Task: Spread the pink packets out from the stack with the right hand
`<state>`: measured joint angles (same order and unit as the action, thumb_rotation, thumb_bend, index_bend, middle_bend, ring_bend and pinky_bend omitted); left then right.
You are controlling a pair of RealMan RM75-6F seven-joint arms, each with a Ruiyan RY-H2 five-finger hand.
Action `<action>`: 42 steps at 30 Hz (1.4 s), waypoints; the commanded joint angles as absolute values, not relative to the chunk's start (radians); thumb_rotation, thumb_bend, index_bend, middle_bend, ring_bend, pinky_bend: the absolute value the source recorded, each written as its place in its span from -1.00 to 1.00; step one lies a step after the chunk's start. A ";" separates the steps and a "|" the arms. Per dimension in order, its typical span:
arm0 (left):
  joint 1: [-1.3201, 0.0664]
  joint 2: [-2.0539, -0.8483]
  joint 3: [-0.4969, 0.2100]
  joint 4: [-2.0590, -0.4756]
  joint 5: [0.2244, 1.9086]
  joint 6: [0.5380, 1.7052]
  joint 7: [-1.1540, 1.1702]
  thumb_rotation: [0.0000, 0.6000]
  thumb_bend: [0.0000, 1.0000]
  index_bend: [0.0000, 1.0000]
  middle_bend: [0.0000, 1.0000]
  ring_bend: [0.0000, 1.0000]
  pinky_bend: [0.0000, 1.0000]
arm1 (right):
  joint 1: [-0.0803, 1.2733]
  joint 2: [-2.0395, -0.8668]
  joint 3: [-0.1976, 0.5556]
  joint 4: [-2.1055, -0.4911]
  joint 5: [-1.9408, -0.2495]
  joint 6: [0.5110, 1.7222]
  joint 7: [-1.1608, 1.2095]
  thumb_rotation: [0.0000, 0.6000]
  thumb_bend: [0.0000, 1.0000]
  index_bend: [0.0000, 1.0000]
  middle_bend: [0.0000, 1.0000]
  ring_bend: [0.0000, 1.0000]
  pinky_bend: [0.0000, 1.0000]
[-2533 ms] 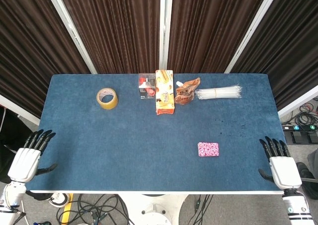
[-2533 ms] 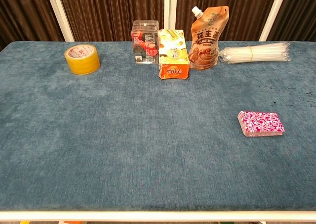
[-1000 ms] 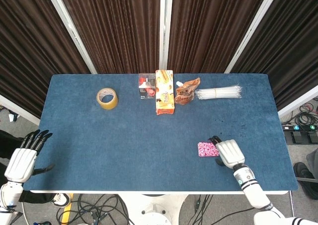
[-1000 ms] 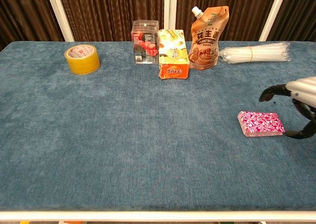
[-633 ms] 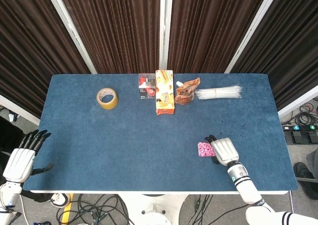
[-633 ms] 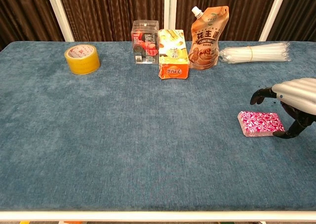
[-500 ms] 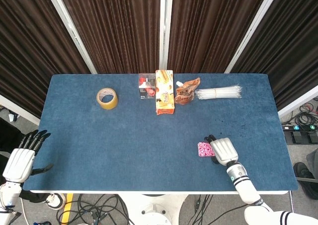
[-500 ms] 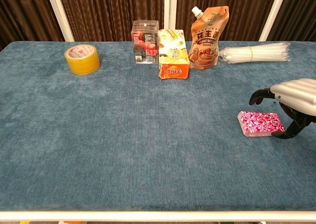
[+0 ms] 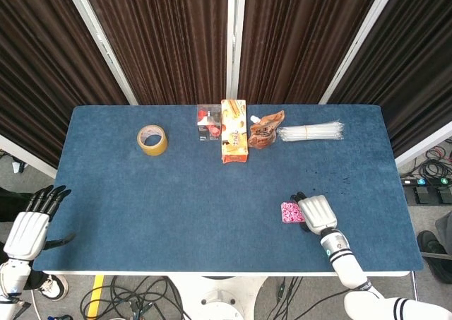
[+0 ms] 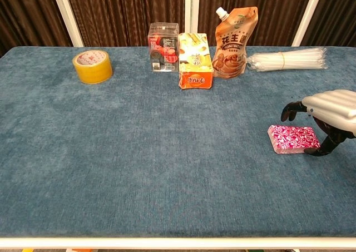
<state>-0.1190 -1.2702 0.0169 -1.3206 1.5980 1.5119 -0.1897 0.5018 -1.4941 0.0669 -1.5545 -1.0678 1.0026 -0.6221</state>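
The stack of pink patterned packets [image 10: 290,139] [image 9: 290,212] lies flat on the blue table at the front right. My right hand [image 10: 327,116] [image 9: 316,213] hovers over the stack's right end, palm down, fingers curved. Its thumb reaches down at the stack's right edge; whether it touches is unclear. Nothing is held in it. My left hand [image 9: 30,226] hangs off the table's left front corner with fingers apart and empty. It is absent from the chest view.
Along the back edge stand a yellow tape roll [image 10: 92,65], a clear box [image 10: 163,47], an orange snack box [image 10: 194,60], a brown spouted pouch [image 10: 235,42] and a bundle of clear straws [image 10: 286,59]. The table's front edge [image 10: 178,242] is near.
My right hand came down from off the table's front right corner and moved left over the pink stack. In the last half second it barely shifted. The left hand drifted slightly outward.
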 commanded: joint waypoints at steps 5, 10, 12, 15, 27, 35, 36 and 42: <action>-0.119 -1.271 0.017 -1.318 1.597 1.509 -0.195 1.00 -1.00 -0.74 -0.82 -1.00 -0.81 | 0.509 -1.503 0.060 -1.547 -1.056 1.005 -0.624 1.00 -0.68 -0.44 -0.46 0.43 0.57; -0.117 -1.272 0.017 -1.314 1.595 1.509 -0.200 1.00 -1.00 -0.74 -0.82 -1.00 -0.81 | 0.517 -1.509 0.059 -1.543 -1.045 1.004 -0.626 1.00 -0.68 -0.43 -0.46 0.43 0.57; -0.118 -1.271 0.017 -1.313 1.595 1.508 -0.201 1.00 -1.00 -0.74 -0.82 -1.00 -0.81 | 0.520 -1.510 0.058 -1.542 -1.041 1.005 -0.628 1.00 -0.68 -0.43 -0.46 0.43 0.57; -0.118 -1.272 0.018 -1.313 1.596 1.507 -0.201 1.00 -1.00 -0.74 -0.82 -1.00 -0.81 | 0.524 -1.513 0.056 -1.542 -1.036 1.006 -0.631 1.00 -0.67 -0.42 -0.45 0.43 0.57; -0.118 -1.268 0.017 -1.317 1.595 1.505 -0.198 1.00 -1.00 -0.74 -0.82 -1.00 -0.81 | 0.541 -1.518 0.054 -1.539 -1.017 1.005 -0.635 1.00 -0.66 -0.34 -0.39 0.43 0.57; -0.118 -1.268 0.016 -1.316 1.593 1.503 -0.201 1.00 -1.00 -0.74 -0.82 -1.00 -0.81 | 0.549 -1.522 0.050 -1.535 -1.005 1.005 -0.637 1.00 -0.63 -0.30 -0.35 0.43 0.57; -0.117 -1.269 0.017 -1.316 1.593 1.503 -0.201 1.00 -1.00 -0.74 -0.82 -1.00 -0.81 | 0.549 -1.522 0.049 -1.535 -1.005 1.007 -0.636 1.00 -0.63 -0.29 -0.35 0.43 0.57; -0.117 -1.270 0.016 -1.314 1.594 1.504 -0.203 1.00 -1.00 -0.74 -0.82 -1.00 -0.81 | 0.550 -1.525 0.047 -1.530 -1.012 1.018 -0.630 1.00 -0.61 -0.24 -0.30 0.45 0.57</action>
<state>-0.1174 -1.2696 0.0163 -1.3144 1.5943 1.5041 -0.2027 0.5495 -1.5251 0.0471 -1.5304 -1.0115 1.0179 -0.6306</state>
